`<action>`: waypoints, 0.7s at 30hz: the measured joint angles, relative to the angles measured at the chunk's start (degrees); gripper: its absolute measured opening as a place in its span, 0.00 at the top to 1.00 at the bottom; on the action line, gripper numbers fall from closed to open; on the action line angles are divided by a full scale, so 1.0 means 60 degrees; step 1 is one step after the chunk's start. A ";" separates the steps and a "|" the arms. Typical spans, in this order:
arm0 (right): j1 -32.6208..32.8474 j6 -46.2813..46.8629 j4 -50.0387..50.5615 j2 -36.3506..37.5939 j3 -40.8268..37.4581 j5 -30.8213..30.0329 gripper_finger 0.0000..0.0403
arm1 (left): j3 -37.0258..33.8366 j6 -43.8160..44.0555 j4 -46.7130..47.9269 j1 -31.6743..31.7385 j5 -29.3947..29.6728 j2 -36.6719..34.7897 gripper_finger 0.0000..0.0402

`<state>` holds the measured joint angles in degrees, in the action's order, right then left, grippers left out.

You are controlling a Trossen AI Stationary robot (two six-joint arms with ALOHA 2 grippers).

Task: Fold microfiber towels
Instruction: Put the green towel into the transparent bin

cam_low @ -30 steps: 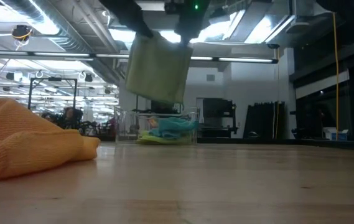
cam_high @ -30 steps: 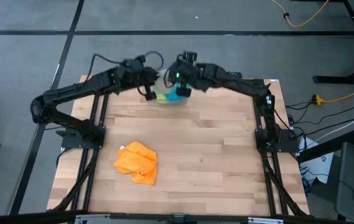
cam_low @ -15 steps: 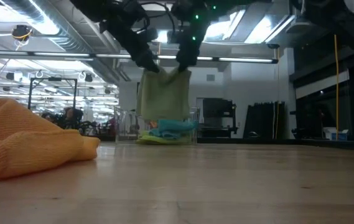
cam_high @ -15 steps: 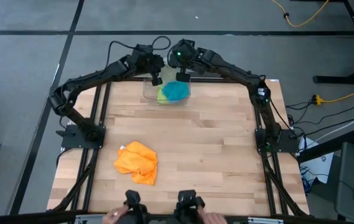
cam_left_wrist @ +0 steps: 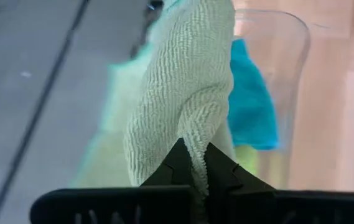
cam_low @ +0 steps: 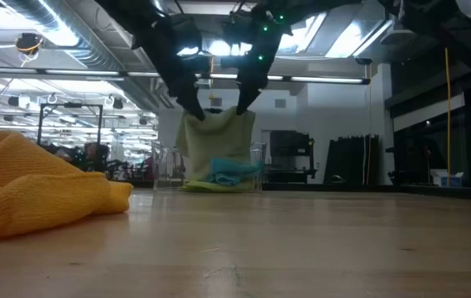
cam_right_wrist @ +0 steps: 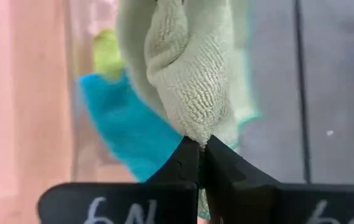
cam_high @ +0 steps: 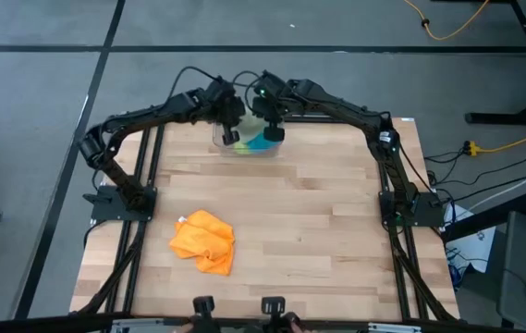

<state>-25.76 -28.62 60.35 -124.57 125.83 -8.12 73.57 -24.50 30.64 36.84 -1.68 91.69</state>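
Wood table [cam_high: 318,231], light planks, fills middle of high view. Clear plastic bin [cam_high: 221,139] at 12 o'clock on table, at far edge; in low view its clear wall [cam_low: 162,170] shows just left of centre. Grey floor [cam_high: 41,111] around table, dark seam lines. Yellow cable [cam_high: 452,23] on floor at 1 o'clock. Low view: ceiling lights, racks behind table.

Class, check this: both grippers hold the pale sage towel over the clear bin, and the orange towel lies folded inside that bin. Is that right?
Not quite. The orange towel lies crumpled on the table, outside the bin, as the high view shows. The left gripper and right gripper do hold the sage towel over the bin.
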 joint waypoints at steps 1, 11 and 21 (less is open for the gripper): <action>0.0025 0.0020 0.0093 0.0006 -0.0136 0.0138 0.98 | -0.0006 0.0144 0.0148 -0.0056 -0.0128 0.0053 1.00; 0.0288 0.0470 0.0752 -0.0001 -0.1296 0.0802 0.98 | -0.0016 0.2067 0.0749 -0.0849 -0.1820 0.0064 1.00; 0.0295 0.0447 0.1144 0.0234 -0.1218 0.0465 0.98 | -0.0016 0.2001 0.0745 -0.0787 -0.1628 0.0064 1.00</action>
<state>-23.99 -25.94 67.21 -123.16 118.52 -5.33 73.47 -12.49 35.11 32.12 -11.45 92.07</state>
